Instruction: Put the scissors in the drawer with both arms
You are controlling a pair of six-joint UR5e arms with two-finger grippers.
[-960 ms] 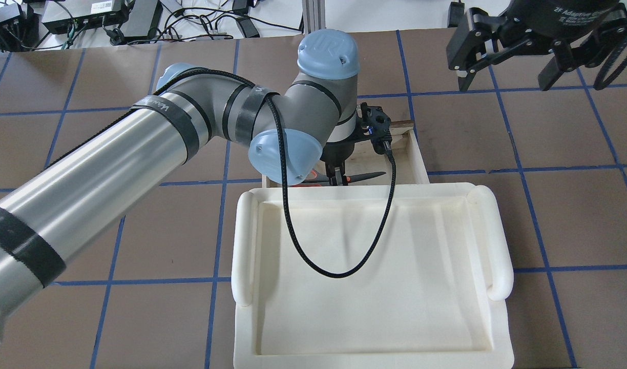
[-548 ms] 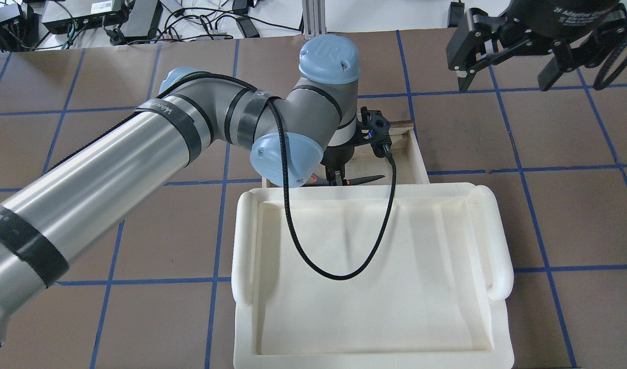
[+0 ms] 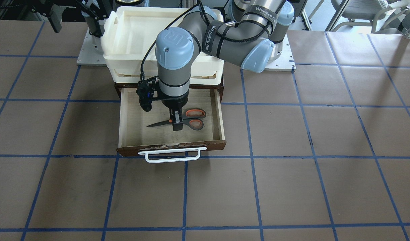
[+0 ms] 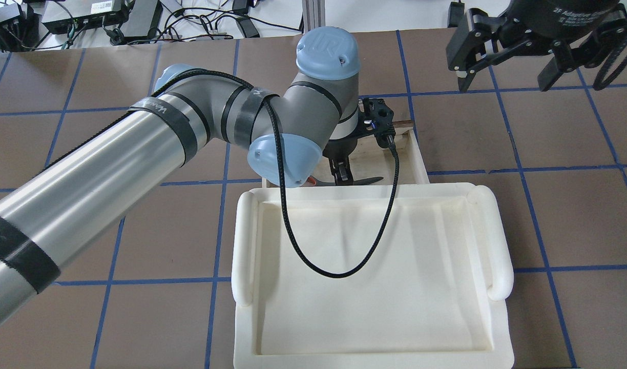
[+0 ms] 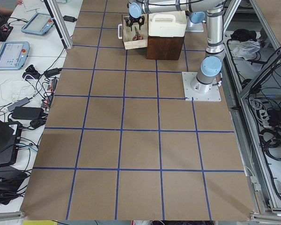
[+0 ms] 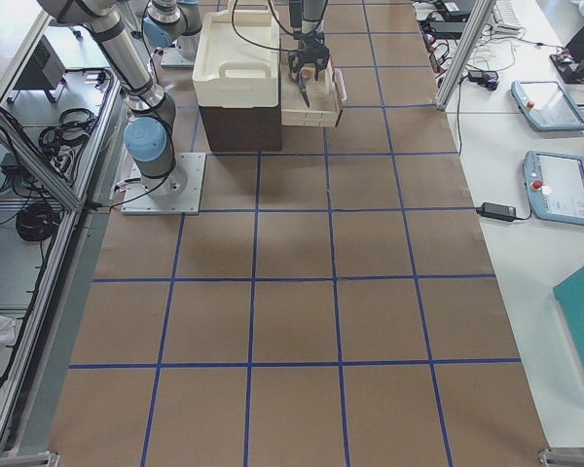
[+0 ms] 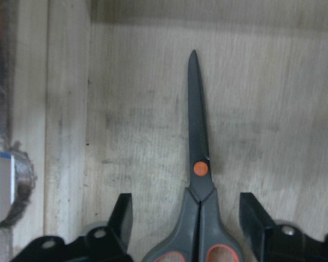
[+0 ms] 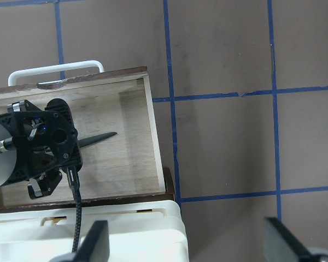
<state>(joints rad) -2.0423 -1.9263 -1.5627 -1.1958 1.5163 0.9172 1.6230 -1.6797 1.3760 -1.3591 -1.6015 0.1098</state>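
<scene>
The scissors (image 3: pixel 195 124) lie flat on the pale floor of the open drawer (image 3: pixel 221 113), blades pointing away from the grey and orange handles. My left gripper (image 3: pixel 176 123) points straight down over their pivot. In the left wrist view its fingers (image 7: pixel 123 215) stand apart on either side of the scissors (image 7: pixel 199 164) and do not touch them, so it is open. My right gripper (image 4: pixel 503 77) is open and empty, high above the table to the drawer's right. In the right wrist view the drawer (image 8: pixel 150 136) and a blade tip (image 8: pixel 98 139) show.
A cream-white plastic bin (image 4: pixel 498 241) sits on top of the dark cabinet, right behind the open drawer. The drawer's white bar handle (image 3: pixel 173 154) sticks out at the front. The left arm's black cable (image 4: pixel 339 274) hangs over the bin.
My left gripper's fingers have spread apart over the scissors, which now lie loose on the drawer floor. The left wrist has shifted slightly. The right gripper has not moved.
</scene>
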